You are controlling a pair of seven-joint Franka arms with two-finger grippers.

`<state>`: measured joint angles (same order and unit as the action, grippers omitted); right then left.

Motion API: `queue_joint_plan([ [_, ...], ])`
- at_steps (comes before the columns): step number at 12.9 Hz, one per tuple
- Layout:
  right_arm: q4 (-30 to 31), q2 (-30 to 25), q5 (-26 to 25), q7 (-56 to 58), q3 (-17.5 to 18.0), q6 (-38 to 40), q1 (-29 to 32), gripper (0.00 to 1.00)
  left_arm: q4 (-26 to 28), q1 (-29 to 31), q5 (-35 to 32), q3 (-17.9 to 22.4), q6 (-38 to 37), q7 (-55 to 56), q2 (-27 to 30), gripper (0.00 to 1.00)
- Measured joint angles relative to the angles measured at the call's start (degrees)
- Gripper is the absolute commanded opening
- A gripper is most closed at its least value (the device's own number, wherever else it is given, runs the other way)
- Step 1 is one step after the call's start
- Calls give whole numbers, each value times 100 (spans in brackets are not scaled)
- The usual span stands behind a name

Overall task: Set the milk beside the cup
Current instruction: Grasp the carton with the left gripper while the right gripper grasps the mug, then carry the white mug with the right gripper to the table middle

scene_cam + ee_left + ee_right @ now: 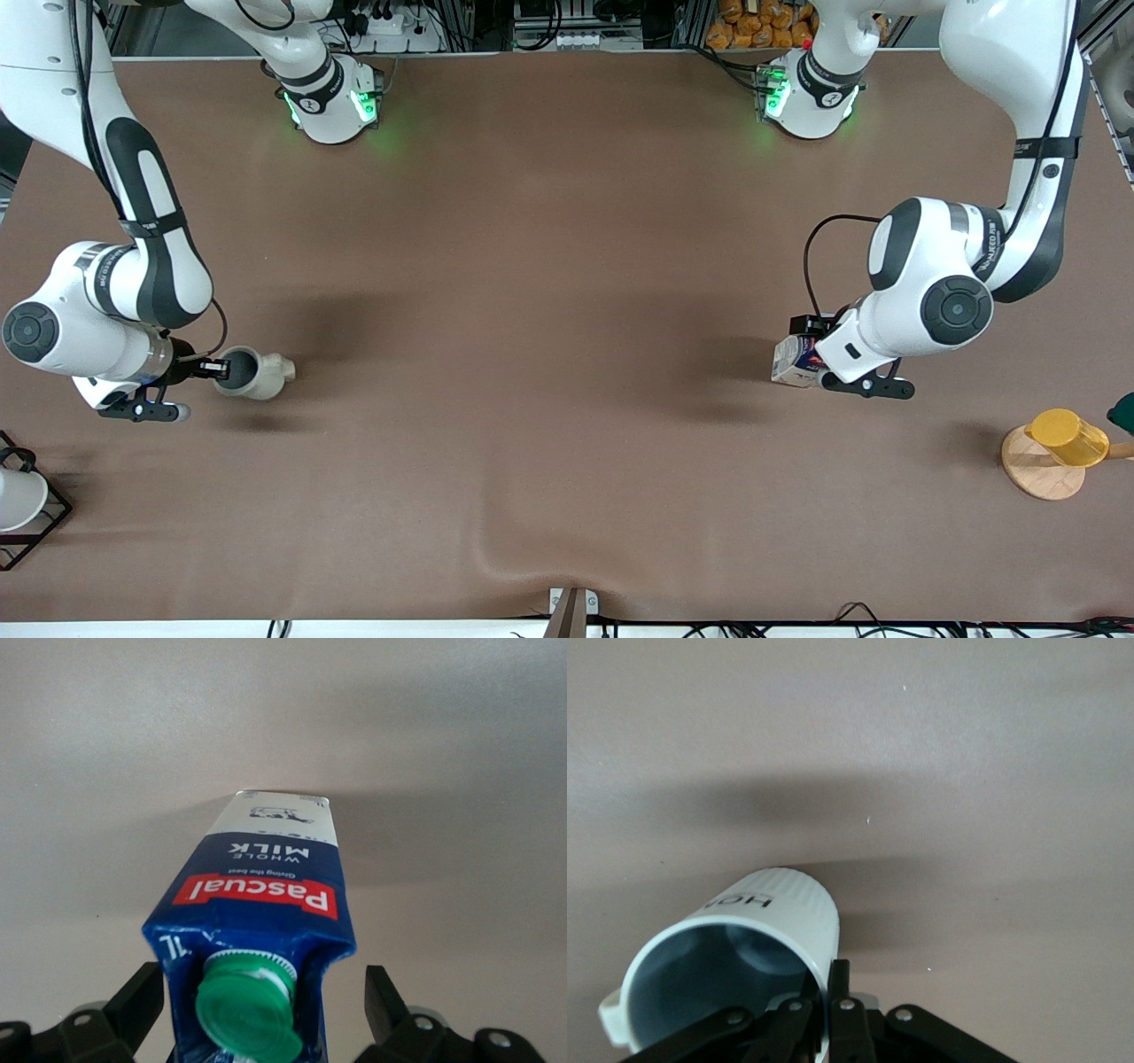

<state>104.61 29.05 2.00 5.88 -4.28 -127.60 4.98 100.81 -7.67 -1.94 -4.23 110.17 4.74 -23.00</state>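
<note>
The milk (791, 359) is a blue and white carton with a red label and green cap. It stands on the brown table toward the left arm's end, and it also shows in the left wrist view (266, 895). My left gripper (811, 352) is open with a finger on each side of the carton's top (263, 983). The cup (257, 374), a cream-white mug with a grey inside, is toward the right arm's end. My right gripper (215, 368) is shut on its rim (830, 979), one finger inside and one outside. The cup (744, 930) stands upright on the table.
A yellow cup (1067, 437) lies on a wooden disc (1032, 470) at the left arm's end, next to a dark green object (1123, 412) at the edge. A white cup in a black wire rack (18, 501) sits at the right arm's end.
</note>
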Motion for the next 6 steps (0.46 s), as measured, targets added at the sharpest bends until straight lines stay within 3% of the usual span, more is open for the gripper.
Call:
queue_joint_plan([
  [1, -51, -14, 8, -1, 13, 160, -17, 0, 0, 0, 0, -1, 78, 0, -24, 22],
  [2, -150, -35, 46, -7, 35, 445, -39, 0, 0, 0, -2, -1, 149, -10, -43, 3],
  [6, -790, -239, 595, -905, 103, 1803, -425, 0, -3, 10, -8, -1, 199, -123, -65, 0],
])
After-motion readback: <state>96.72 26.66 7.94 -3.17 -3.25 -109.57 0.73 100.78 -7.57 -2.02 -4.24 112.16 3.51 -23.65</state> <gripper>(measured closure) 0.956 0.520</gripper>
